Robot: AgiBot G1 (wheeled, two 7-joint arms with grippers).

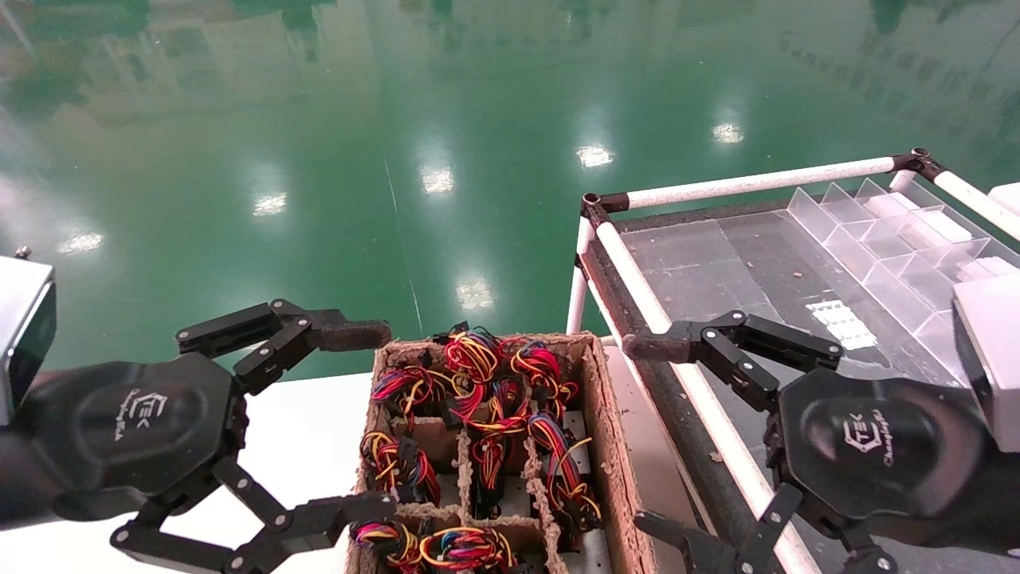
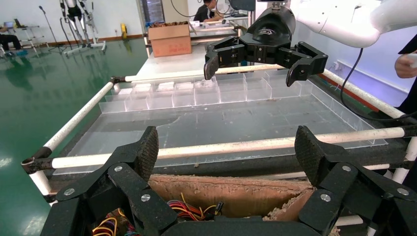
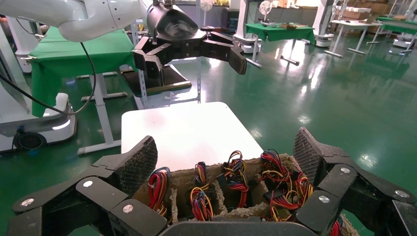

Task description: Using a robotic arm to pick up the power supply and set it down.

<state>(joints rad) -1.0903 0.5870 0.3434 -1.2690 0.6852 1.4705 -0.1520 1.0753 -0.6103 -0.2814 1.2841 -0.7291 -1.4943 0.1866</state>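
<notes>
Several power supplies stand in a brown compartmented carton (image 1: 606, 446). Mostly their red, yellow, orange and black wire bundles (image 1: 474, 355) show; the grey bodies sit deep in the cells. My left gripper (image 1: 358, 422) hovers open at the carton's left side, holding nothing. My right gripper (image 1: 653, 438) hovers open at the carton's right side, over the rack's edge, also with nothing in it. The left wrist view shows my own left gripper (image 2: 227, 152) above the carton wall (image 2: 226, 196). From the right wrist, the right gripper (image 3: 224, 155) faces the wire bundles (image 3: 236, 177).
The carton rests on a white table (image 1: 303, 430). To its right stands a rack of white tubes (image 1: 637, 303) with a grey deck and a clear divided tray (image 1: 884, 247). Glossy green floor (image 1: 446, 119) lies beyond. A brown box (image 2: 169, 39) sits far off.
</notes>
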